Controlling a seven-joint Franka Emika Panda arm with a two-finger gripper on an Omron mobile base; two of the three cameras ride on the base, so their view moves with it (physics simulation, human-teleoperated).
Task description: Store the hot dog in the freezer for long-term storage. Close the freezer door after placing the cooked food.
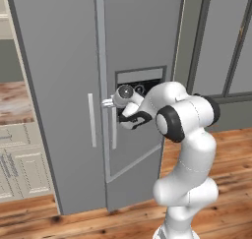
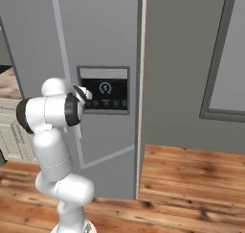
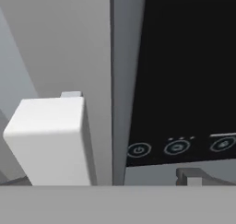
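I am looking at the freezer [image 1: 74, 61], a tall grey double-door cabinet that is filling the left of both base views. Its plain door is carrying a pale handle [image 1: 91, 120]. Right of the seam, the freezer door [image 1: 138, 41] is sitting flush and shut, and its black dispenser panel [image 2: 106, 94] is showing round buttons. My gripper [image 1: 109, 103] is pressing in at that door's own handle [image 3: 50, 140], beside the panel. One dark fingertip [image 3: 190, 176] is showing low in the hand view; I cannot tell how wide the fingers are standing or whether they are grasping anything. Wooden floor [image 2: 191, 179] is spreading to the right.
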